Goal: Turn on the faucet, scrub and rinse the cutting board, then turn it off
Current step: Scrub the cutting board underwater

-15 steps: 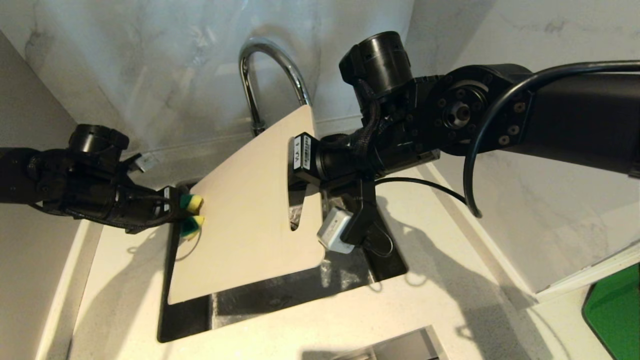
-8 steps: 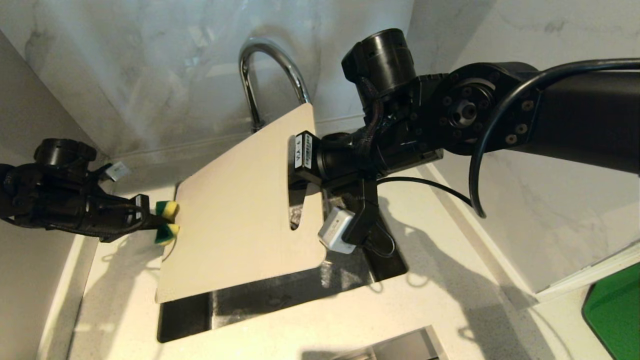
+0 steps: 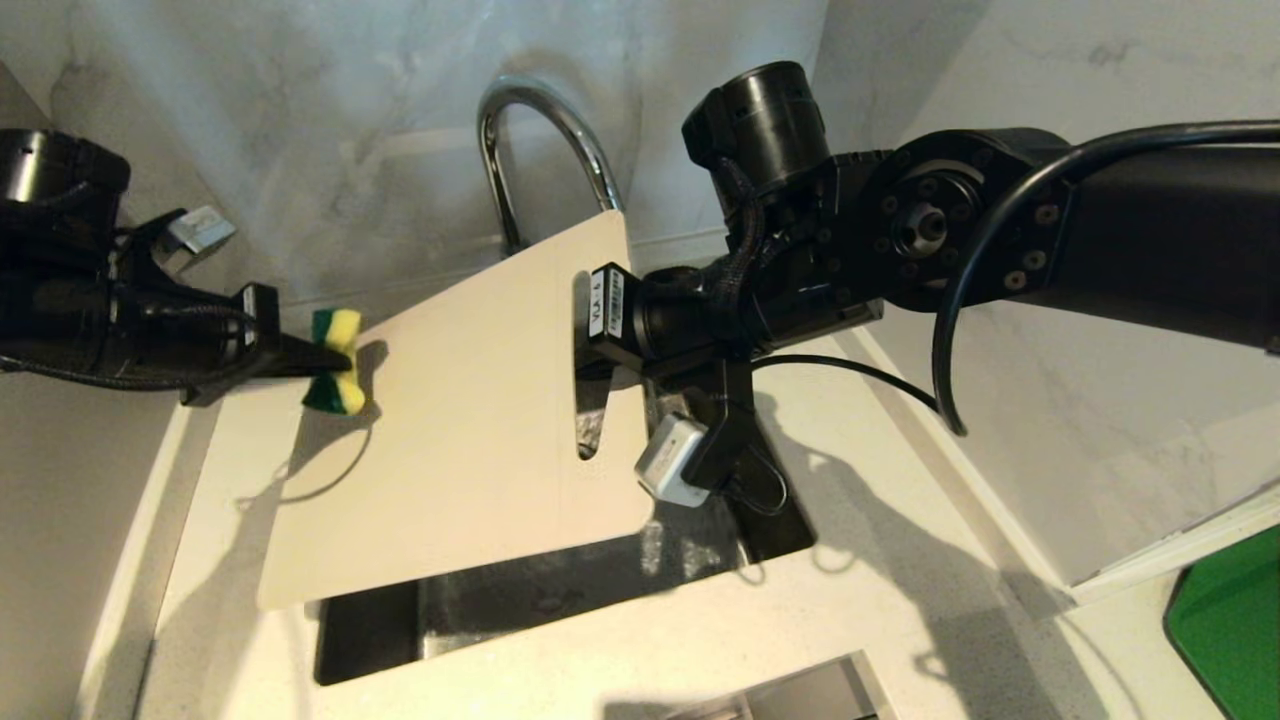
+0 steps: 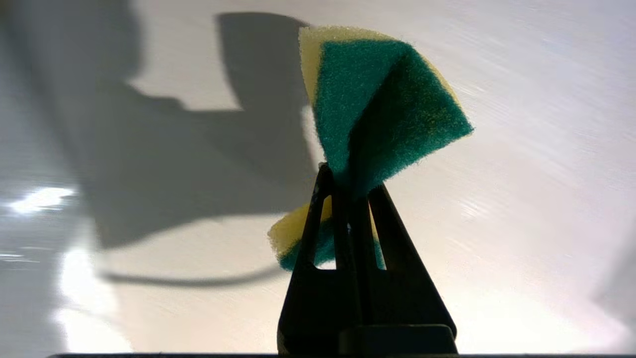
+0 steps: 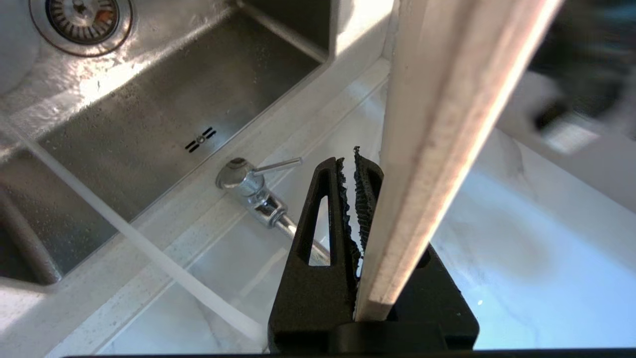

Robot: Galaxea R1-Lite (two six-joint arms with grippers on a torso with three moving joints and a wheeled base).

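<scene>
While the big white table (image 3: pixel 880 640) and the sink (image 3: pixel 560 600) wait below, the cutting board (image 3: pixel 470 420) hangs over the sink, tipped up, with its far corner near the faucet (image 3: pixel 535 130) at about twelve o'clock. It is cream and flat, and its handle slot sits near the right end effector (image 3: pixel 590 375). That end effector comes in from three o'clock and its fingers are pressed onto the board's edge by the slot. In the right wrist view the board (image 5: pixel 437 149) looks thin, and only a small bit of it sits between the pads.

That is the first worry. The board is large and the grip is small and near one end, so a hard push from the sponge could make it twist or slip down into the sink.

Water (image 5: pixel 124 233) runs in a thin stream in the right wrist view, so a wet board may be slippery too.

The left end effector (image 3: pixel 290 355) is at about nine o'clock, with its fingers squeezed tight on the sponge (image 3: pixel 335 360). The sponge is small, green and yellow, and pinched at its middle so it folds like a bow. It is by the board's left edge; I cannot tell if it touches. Held that way, only its corners may rub, or it could pop out, or the hard fingertips (image 4: pixel 348 199) could scrape the board.
</scene>
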